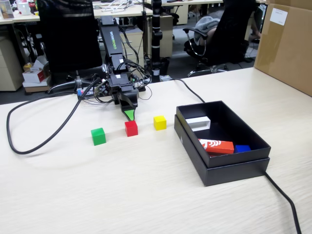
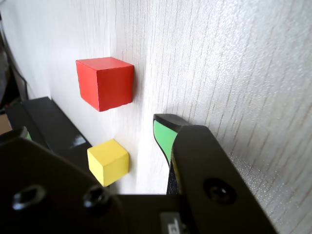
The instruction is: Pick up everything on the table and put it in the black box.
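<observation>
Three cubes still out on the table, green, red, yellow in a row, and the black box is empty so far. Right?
Not quite. The black box is not empty: the fixed view shows a white block, a red-orange block and a small blue piece inside it. The rest holds: the green cube, red cube and yellow cube sit in a row on the table.

On the pale beige wood-grain worktop sit a green cube, a red cube and a yellow cube, beside a matte black box holding white, red-orange white-marked and blue pieces.
</observation>
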